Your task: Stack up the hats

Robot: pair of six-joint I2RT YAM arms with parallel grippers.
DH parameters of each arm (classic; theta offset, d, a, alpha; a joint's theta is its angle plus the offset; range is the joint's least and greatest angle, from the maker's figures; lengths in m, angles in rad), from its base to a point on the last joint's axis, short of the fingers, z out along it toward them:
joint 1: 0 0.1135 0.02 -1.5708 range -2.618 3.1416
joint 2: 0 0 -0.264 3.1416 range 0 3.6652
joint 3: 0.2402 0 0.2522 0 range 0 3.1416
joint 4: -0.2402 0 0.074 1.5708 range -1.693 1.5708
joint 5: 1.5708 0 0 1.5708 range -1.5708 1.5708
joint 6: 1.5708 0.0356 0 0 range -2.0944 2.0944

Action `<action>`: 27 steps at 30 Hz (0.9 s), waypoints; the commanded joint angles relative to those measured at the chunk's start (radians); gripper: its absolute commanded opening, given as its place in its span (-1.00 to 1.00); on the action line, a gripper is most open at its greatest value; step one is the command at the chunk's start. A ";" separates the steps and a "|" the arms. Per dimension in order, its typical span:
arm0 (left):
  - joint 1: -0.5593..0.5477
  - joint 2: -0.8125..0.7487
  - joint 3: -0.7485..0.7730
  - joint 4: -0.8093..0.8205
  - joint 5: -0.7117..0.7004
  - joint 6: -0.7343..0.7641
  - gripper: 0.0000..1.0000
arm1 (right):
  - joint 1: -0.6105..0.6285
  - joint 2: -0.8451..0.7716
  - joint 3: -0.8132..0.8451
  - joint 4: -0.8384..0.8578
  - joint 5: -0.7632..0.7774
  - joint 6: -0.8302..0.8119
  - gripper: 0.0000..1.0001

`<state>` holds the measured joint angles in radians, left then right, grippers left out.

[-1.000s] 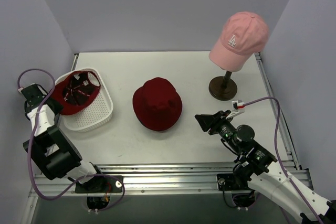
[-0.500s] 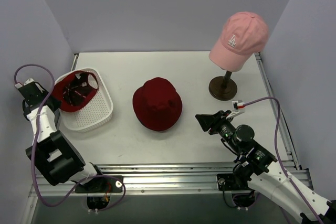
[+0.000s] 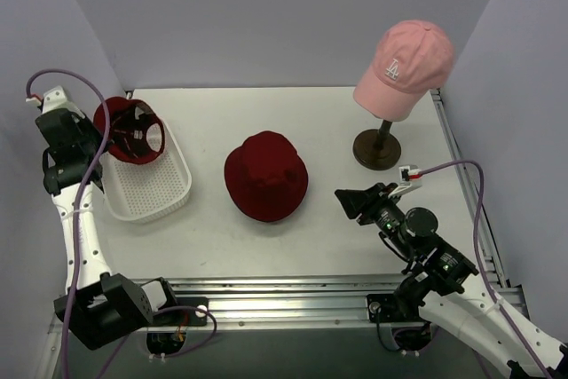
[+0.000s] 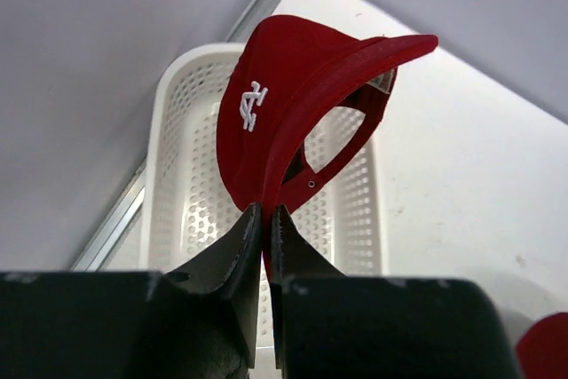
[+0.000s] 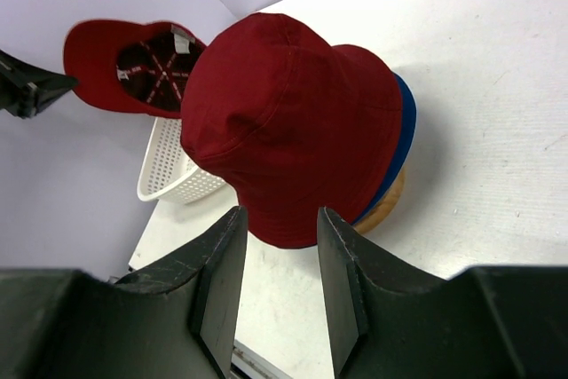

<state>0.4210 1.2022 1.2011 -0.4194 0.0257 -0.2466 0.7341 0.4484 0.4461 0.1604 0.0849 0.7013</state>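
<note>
Nearest the arm bases, the right fingers point(image 5: 217, 281) stood moderately apart with nothing between them. They hung over the surface point(image 3: 311, 246) at about four o'clock from the dark red bucket hat point(image 5: 284, 122) and pointed toward it. That hat sat mid-surface, pulled down over a blue bucket hat point(image 5: 406, 122), of which only a sliver of brim showed, with a wooden form point(image 5: 383, 206) peeking out beneath.

Farther off, at about ten o'clock from that stack, the left fingers point(image 4: 235, 264) were pinched nearly shut on the red cap point(image 4: 275, 113). They gripped its bill, and the cap hung in the air above the white basket point(image 4: 177, 184). Its hollow faced the middle of the surface.

Farthest back, at about two o'clock, the pink cap point(image 3: 404, 64) rested on a dark stand point(image 3: 377, 148).

The caps looked light and limp, except for the stiffer bill. Held by one edge, the crown would probably sag and swing, so the rim beside the bill or the bill itself seemed the steadier hold. The bucket hats seemed soft throughout and best pinched at the brim.
</note>
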 commanded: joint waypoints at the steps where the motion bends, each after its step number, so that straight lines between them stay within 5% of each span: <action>1: -0.076 -0.047 0.089 0.004 -0.017 0.027 -0.95 | 0.005 0.004 0.098 -0.048 0.026 -0.028 -0.32; 12: -0.165 -0.170 0.195 0.110 0.239 -0.040 -0.95 | 0.005 0.113 0.480 -0.122 -0.011 -0.315 -0.17; 17: -0.200 -0.210 0.216 0.209 0.382 -0.117 -0.95 | 0.005 0.297 0.687 -0.182 0.036 -0.267 -0.14; 23: -0.234 -0.211 0.232 0.303 0.568 -0.161 -0.95 | 0.005 0.512 0.937 -0.222 -0.222 -0.478 -0.05; 27: -0.322 -0.222 0.221 0.376 0.638 -0.200 -0.95 | 0.005 0.550 0.994 -0.173 -0.263 -0.592 0.00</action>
<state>0.1547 0.9951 1.3956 -0.1799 0.5480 -0.3939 0.7341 0.9947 1.3708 -0.0475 -0.0883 0.2577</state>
